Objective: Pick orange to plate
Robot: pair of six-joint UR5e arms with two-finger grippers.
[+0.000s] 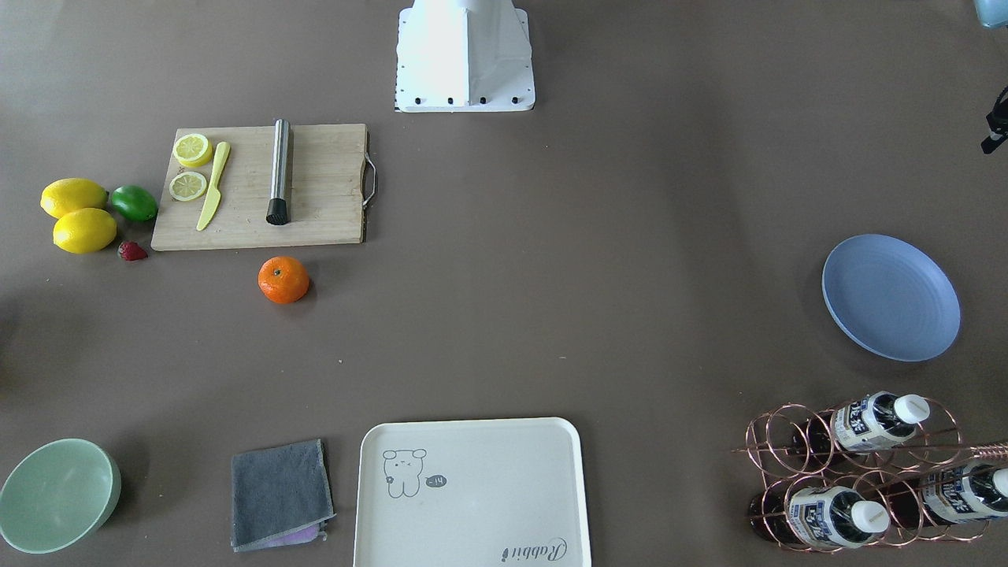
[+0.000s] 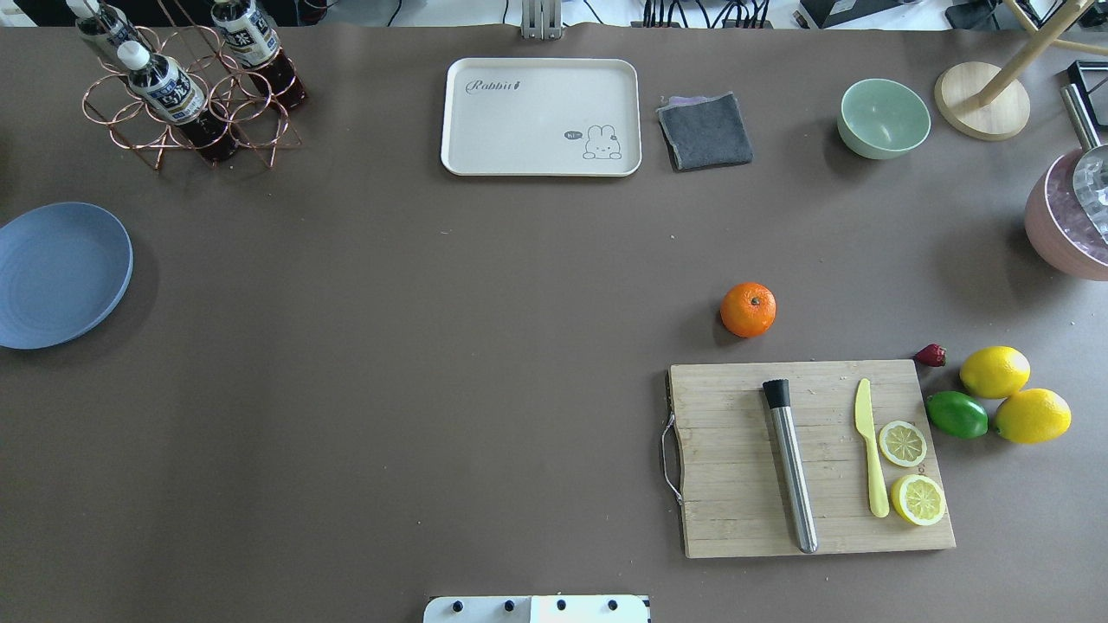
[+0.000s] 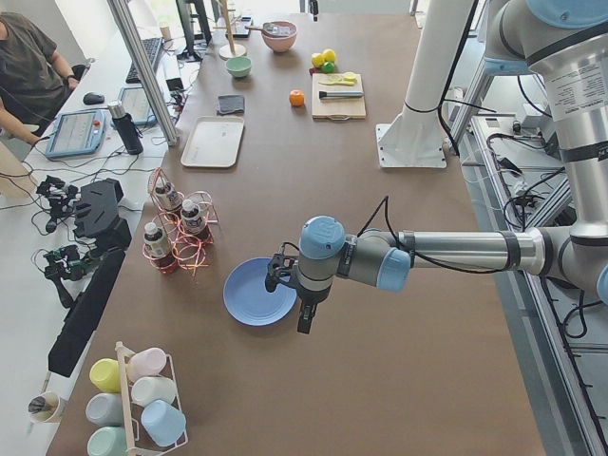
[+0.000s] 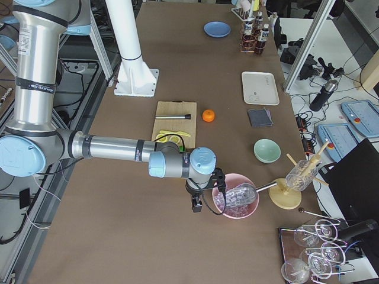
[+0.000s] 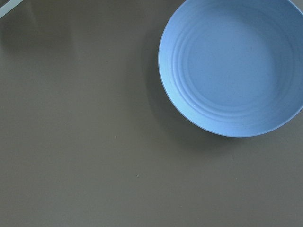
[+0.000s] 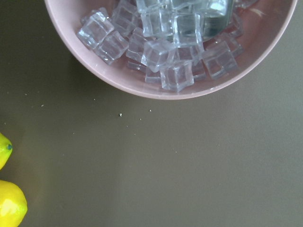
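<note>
Two UR5e arms are being held out low over a brown table (image 2: 433,346), the left arm (image 3: 456,252) at its left end and the right arm (image 4: 112,148) at its right end. A wooden cutting board (image 2: 736,484) is being shown on the robot's right half, near the base, and a cream tray (image 2: 541,117) is lying at the far edge. The periwinkle-blue plate (image 2: 61,272) is lying at the table's left edge, near a copper wire rack (image 2: 173,121) in which bottles (image 2: 164,86) are being kept upright. The left gripper (image 3: 305,323) is being held just beside this plate; its fingers are wide open, and nothing is being gripped. The right gripper (image 4: 196,205) is being held beside a pink bowl of ice cubes (image 4: 237,201), and its fingers are wide open and empty too. A pale green bowl (image 2: 883,117) and a folded grey cloth (image 2: 705,130) are lying beside the tray. A steel muddler (image 2: 789,463) and a pale yellow knife (image 2: 870,450) are being shown on the board. Two lemons (image 2: 995,370) are lying off the board's right corner. The orange (image 2: 749,309) is lying on the bare table, near the board's far edge without touching it, well apart from the plate. A lime (image 2: 956,414), two lemon slices (image 2: 903,443) on the board and a strawberry (image 2: 930,355) are the smallest things being shown.
</note>
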